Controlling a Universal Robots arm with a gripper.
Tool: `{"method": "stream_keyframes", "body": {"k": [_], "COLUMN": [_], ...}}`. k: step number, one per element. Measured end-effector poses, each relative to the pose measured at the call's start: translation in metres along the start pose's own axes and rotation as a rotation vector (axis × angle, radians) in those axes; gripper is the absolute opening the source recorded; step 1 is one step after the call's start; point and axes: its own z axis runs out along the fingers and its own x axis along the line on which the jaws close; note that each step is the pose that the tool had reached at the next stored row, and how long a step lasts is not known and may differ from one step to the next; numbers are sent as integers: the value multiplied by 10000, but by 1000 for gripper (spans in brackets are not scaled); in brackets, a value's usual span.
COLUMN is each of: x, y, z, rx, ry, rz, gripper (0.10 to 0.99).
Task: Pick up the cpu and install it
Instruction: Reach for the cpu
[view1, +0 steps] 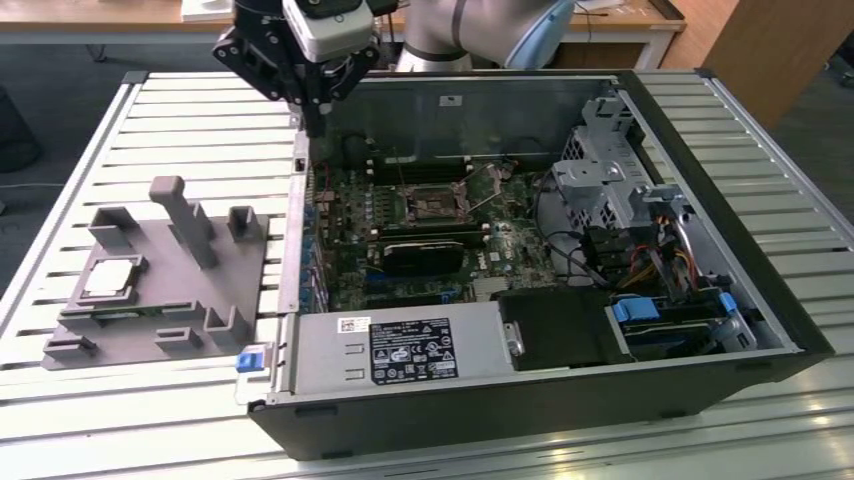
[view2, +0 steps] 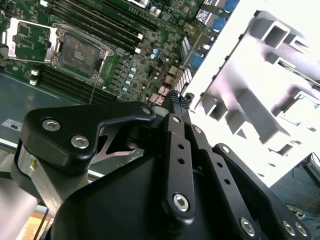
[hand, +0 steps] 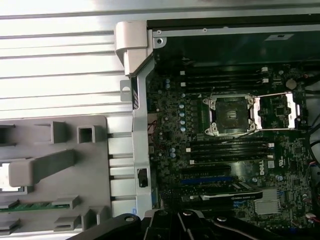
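Hovering above the slatted table (view1: 160, 110), my pincer (view2: 176, 97) hangs over the side wall of the open computer case (view1: 534, 410), right at the line where the case meets bare table. The case lies on its side with the cover off, I judge so that the parts inside can be reached straight from above. Its circuit board (view1: 400, 250) spreads out below the pincer and off toward the exterior view's right.

On the other side of the pincer, toward the exterior view's left and nearer that camera, sits the grey tray (view1: 200, 300) with its upright posts. These look meant to hold parts in fixed spots for pickup.

The socket (hand: 231, 116) on the board is near the pincer, just inside the case. Its metal frame is swung open and the middle is bare, so nothing is installed yet.

The cpu (view1: 114, 278) lies flat in its pocket on the tray, well apart from the pincer and untouched.

In the second wrist view the pincer's two fingers are pressed together at the tips with nothing between them.
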Motion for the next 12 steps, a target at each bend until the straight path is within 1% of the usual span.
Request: {"method": "stream_keyframes", "body": {"k": [12], "x": [68], "y": [-5], "z": [1], "rx": [0], "ry": [0], "rz": [0], "gripper": [106]}}
